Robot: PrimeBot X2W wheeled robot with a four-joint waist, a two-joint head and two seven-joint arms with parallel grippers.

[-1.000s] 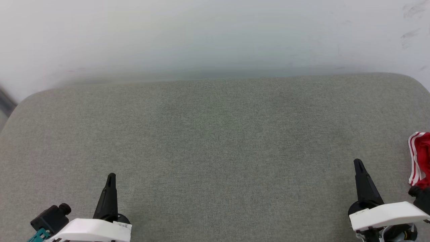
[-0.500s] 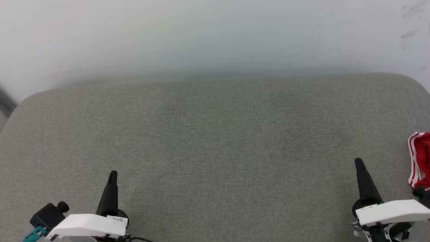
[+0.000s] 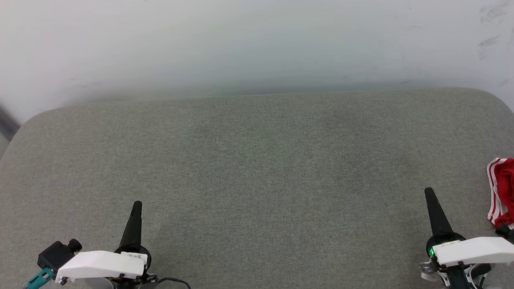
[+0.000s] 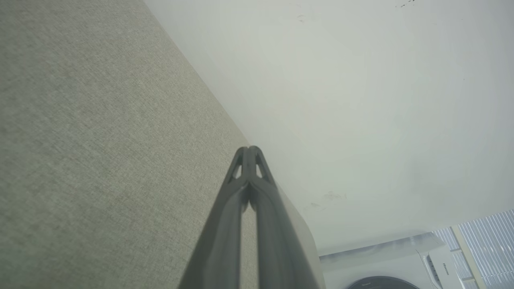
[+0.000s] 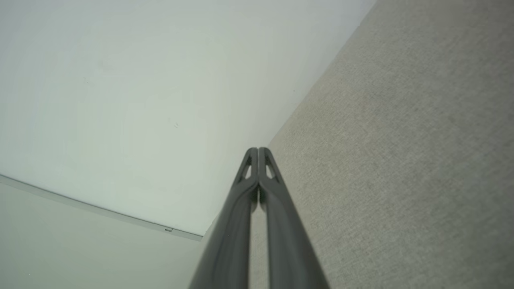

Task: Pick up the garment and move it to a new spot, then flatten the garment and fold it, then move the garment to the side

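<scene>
The garment (image 3: 502, 190) is a red bundle with red-white striped trim, lying at the far right edge of the head view, mostly cut off by the frame. My right gripper (image 3: 429, 192) stands just left of it at the lower right, apart from the cloth, its dark fingers (image 5: 258, 154) pressed together with nothing between them. At the lower left my left gripper (image 3: 137, 205) points up the view, far from the garment. Its fingers (image 4: 249, 152) are also closed tip to tip and hold nothing.
A wide grey-green fabric surface (image 3: 257, 168) with rounded far corners spreads before me, backed by a pale wall (image 3: 257, 44). The left wrist view catches a white washing machine (image 4: 401, 265) beyond the surface's end.
Both arms have moved slightly away from the bottom edge, and the fingertips have edged a little up the view. The garment has not moved.
</scene>
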